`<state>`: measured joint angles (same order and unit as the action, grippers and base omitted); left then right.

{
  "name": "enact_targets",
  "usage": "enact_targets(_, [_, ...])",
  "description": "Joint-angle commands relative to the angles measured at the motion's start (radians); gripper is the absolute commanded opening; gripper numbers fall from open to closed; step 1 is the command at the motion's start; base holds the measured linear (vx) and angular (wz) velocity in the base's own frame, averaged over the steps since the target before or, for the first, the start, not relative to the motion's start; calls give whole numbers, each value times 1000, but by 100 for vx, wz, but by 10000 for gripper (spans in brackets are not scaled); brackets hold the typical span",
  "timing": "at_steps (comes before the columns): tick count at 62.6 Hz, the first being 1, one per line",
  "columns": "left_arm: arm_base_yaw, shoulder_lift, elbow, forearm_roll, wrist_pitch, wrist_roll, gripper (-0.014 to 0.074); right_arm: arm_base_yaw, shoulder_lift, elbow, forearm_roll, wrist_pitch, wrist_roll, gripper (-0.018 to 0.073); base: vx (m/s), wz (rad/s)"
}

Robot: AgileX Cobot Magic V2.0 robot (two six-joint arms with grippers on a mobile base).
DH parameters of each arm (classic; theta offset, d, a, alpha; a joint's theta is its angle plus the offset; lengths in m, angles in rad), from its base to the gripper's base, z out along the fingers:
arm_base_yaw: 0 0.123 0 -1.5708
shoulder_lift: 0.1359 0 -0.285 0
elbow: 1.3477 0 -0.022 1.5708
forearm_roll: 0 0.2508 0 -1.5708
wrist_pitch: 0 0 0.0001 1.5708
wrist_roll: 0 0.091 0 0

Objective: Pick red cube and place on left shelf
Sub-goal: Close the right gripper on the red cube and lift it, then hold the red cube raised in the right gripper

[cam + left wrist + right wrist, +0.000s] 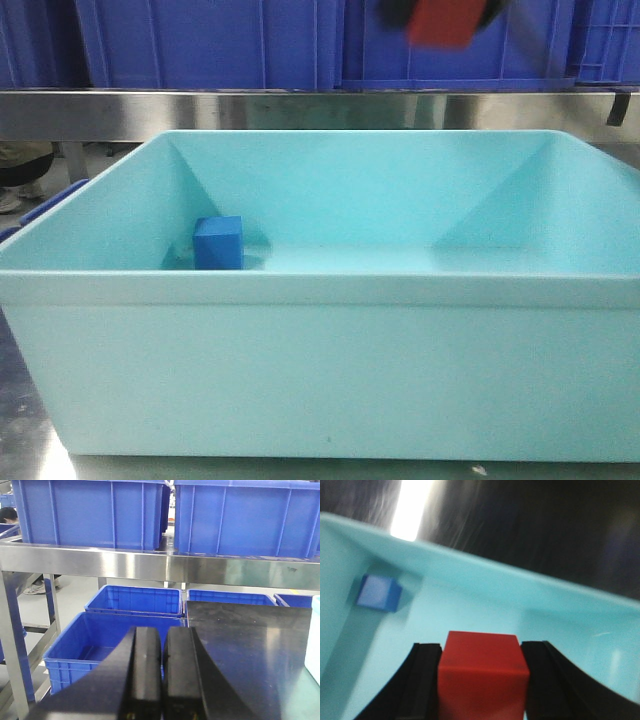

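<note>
**A:** Where's the red cube point(482, 672) sitting?

**B:** The right gripper point(482, 680) is carrying it, jaws pinching two opposite faces and the cube filling the gap squarely. It's hanging over the cyan bin point(300, 283), above the rim. In the front view it's showing level with the blue bins point(200, 40) on the steel shelf point(250, 112).

**A:** Why that high?

**B:** I'm guessing it's clearing the bin wall and shelf lip before crossing left. The pick is looking done, the place is not yet started.

**A:** Left gripper point(162, 665)?

**B:** Its jaws are pressing together with nothing between them. It's facing the shelf off to the side, probably keeping out of the way.

**A:** Anything blocking?

**B:** The blue cube point(218, 243) is lying low in the bin's left corner, well apart from the red one. The shelf top is looking crowded, with bins sitting side by side and only a narrow gap between two. The lip is the edge I'm watching. The front view is blurring at the cube, so I can't tell the clearance there.
</note>
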<state>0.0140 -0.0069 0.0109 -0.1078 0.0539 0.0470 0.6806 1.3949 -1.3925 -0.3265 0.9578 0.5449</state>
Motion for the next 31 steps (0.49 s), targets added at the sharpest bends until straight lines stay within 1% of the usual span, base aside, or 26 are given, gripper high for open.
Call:
enact_targets(1, [2,-11,24,-7,-80,-7,102,-3,-147,39,-143,-26,-8,120,0,0])
enact_targets(5, [2,-11,24,-7,-80,-7,102,-11,-212,94,-177,-30,-7,120,0,0])
enact_targets(11, [2,-11,24,-7,-80,-7,102,-44,-321,204,-209,-51,-7,120,0,0])
enact_targets(22, [2,-11,24,-7,-80,-7,102,-152,-512,399,-215,-104,-7,120,0,0])
enact_targets(31, [2,-11,24,-7,-80,-7,102,-249,-633,522,-215,-98,-8,120,0,0])
